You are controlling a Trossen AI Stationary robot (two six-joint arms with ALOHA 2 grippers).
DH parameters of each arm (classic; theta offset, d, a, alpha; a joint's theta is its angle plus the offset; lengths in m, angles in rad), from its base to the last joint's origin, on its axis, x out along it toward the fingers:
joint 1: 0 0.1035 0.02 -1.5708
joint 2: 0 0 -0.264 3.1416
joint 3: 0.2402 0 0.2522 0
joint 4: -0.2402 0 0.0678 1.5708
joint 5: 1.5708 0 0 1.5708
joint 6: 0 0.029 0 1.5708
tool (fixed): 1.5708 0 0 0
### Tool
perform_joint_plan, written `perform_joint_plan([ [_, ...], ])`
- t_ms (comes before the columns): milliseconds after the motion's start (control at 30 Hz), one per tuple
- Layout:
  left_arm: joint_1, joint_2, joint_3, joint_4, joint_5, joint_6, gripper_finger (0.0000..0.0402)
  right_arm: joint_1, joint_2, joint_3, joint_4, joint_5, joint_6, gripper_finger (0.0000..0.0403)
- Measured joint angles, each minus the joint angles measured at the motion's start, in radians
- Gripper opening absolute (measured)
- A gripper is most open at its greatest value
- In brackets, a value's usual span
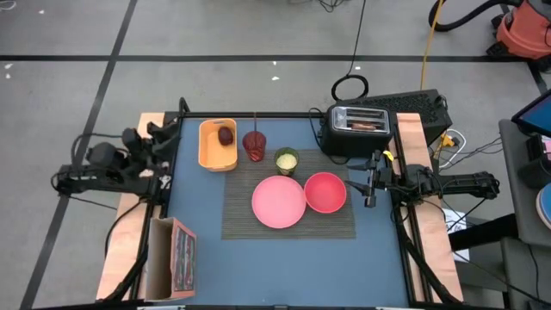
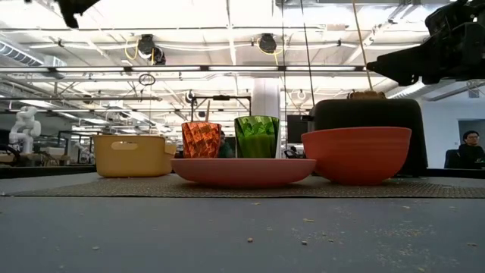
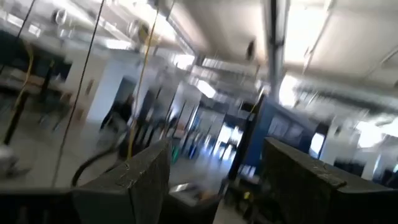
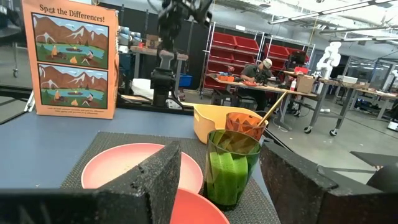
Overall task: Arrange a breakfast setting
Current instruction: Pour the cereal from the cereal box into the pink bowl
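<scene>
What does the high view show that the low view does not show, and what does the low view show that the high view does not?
Only the high view shows the dark-red fruit inside the yellow bin, the toast in the toaster's slots, and the box at the table's left edge.

Only the low view shows the room behind the table, with a seated person.

Both show the pink plate, bowl, red tumbler, green cup and placemat.

The blue table [image 1: 198, 207] carries a dark woven placemat [image 1: 288, 226] at its centre. Directly on the table at eleven o'clock from the mat sits a yellow tub [image 1: 217, 145], at one o'clock a black toaster [image 1: 356, 129], and at eight o'clock, by the near left corner, a picture box [image 1: 173, 257]. A red tumbler [image 1: 255, 145] stands at eleven o'clock, on the mat's far edge.
</scene>
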Motion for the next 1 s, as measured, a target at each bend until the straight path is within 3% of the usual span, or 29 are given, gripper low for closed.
perform_joint_plan([
  [167, 0.0, 0.196, 0.264, -0.327, -0.061, -0.103, 0.0257, 0.0, 0.0, 0.0, 0.0, 0.0, 0.0, 0.021],
  [367, 0.0, 0.408, 0.566, -0.658, -0.065, -0.295, 0.0257, 0.0, 0.0, 0.0, 0.0, 0.0, 0.0, 0.021],
  [633, -0.022, 0.638, 0.935, -1.207, 0.015, -0.662, 0.0257, 0.0, 0.0, 0.0, 0.0, 0.0, 0.0, 0.021],
  [733, -0.038, 0.718, 1.054, -1.444, 0.082, -0.809, 0.0257, 0.0, 0.0, 0.0, 0.0, 0.0, 0.0, 0.021],
  [867, -0.057, 0.808, 1.189, -1.742, 0.245, -0.991, 0.0257, 0.0, 0.0, 0.0, 0.0, 0.0, 0.0, 0.021],
  [1000, -0.081, 0.823, 1.217, -1.697, 0.406, -1.065, 0.0257, 0.0, 0.0, 0.0, 0.0, 0.0, 0.0, 0.021],
])
